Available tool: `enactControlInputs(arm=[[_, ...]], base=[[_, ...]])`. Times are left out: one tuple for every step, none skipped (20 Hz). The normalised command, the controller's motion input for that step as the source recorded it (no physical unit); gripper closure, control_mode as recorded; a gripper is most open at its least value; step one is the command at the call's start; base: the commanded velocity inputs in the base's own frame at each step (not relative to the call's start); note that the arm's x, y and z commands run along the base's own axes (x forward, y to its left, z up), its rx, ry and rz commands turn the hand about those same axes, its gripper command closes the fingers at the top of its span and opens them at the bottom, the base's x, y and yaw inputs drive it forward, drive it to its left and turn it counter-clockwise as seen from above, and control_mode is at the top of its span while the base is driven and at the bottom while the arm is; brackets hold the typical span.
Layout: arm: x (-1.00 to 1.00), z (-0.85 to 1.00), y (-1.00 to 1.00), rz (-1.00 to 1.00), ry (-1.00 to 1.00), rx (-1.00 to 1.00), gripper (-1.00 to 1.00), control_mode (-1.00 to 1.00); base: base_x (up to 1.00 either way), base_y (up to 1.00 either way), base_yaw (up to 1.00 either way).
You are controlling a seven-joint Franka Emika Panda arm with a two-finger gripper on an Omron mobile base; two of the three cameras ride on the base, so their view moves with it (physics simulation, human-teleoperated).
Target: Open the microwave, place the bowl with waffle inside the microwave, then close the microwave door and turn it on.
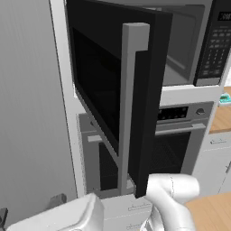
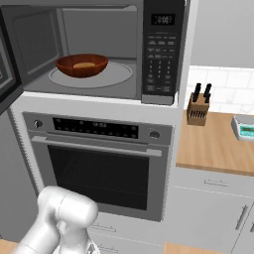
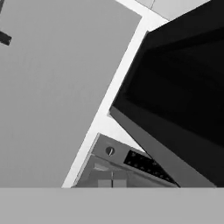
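Note:
The microwave stands open above the oven. On its turntable sits the dark reddish-brown bowl with the tan waffle in it. The microwave door is swung far out to the left, its grey bar handle facing the left base camera. The keypad strip is at the cavity's right. My arm is folded low below the door. In the hand view my gripper is shut with nothing in it, looking up at the door from below.
A silver oven with a horizontal handle sits under the microwave. To the right is a wooden counter with a knife block and a small teal scale. A tall grey panel flanks the left.

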Motion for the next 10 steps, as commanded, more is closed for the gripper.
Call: enactControlInputs(arm=[[1.00, -0.55, 0.59, -0.38, 0.00, -0.15, 1.00, -1.00], [1.00, -0.54, 0.56, -0.40, 0.00, -0.15, 1.00, -1.00], [1.00, -0.50, 0.51, -0.41, 0.00, -0.15, 1.00, -1.00], [1.00, -0.47, 0.40, -0.42, 0.00, -0.16, 1.00, -1.00], [1.00, -0.46, 0.36, -0.42, 0.00, -0.17, 1.00, -1.00], [1.00, -0.44, 0.35, -0.43, 0.00, -0.17, 1.00, -1.00], [1.00, -0.42, 0.30, -0.43, 0.00, -0.18, 1.00, -1.00], [1.00, -0.39, 0.21, -0.43, 0.00, -0.18, 1.00, -1.00], [1.00, -0.36, 0.14, -0.43, 0.00, -0.17, 1.00, -1.00], [1.00, -0.31, 0.04, -0.42, 0.00, -0.16, 1.00, -1.00]], base=[[0.00, 0.00, 0.00], [0.00, 0.00, 0.00], [0.00, 0.00, 0.00], [0.00, 0.00, 0.00], [0.00, 0.00, 0.00], [0.00, 0.00, 0.00], [0.00, 0.00, 0.00], [0.00, 0.00, 0.00], [0.00, 0.00, 0.00], [0.00, 0.00, 0.00]])
